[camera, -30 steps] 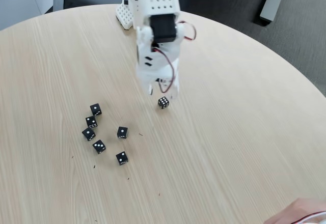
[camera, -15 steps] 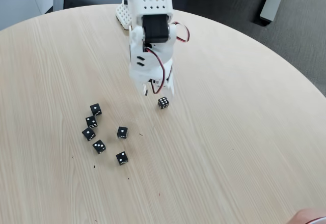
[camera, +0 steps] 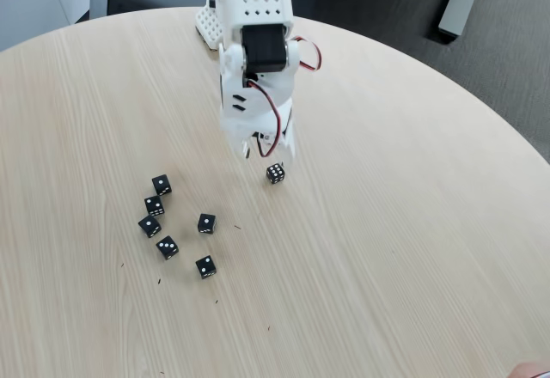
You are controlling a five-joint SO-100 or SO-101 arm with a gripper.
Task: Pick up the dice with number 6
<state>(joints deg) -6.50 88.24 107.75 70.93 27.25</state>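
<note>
We see the white arm reaching down from the top centre of the frame, its tool [camera: 268,148] hanging just above the round wooden desk [camera: 412,223]. The tool's fingertips stand slightly apart with nothing between them, so we read it as open and empty. The dice with number 6 [camera: 275,173] lies on the desk near the frame's centre, just below the tool's tips and a little to their right; whether they touch we cannot tell. Six other black dice [camera: 168,246] sit loosely clustered at lower left, well apart from it.
</note>
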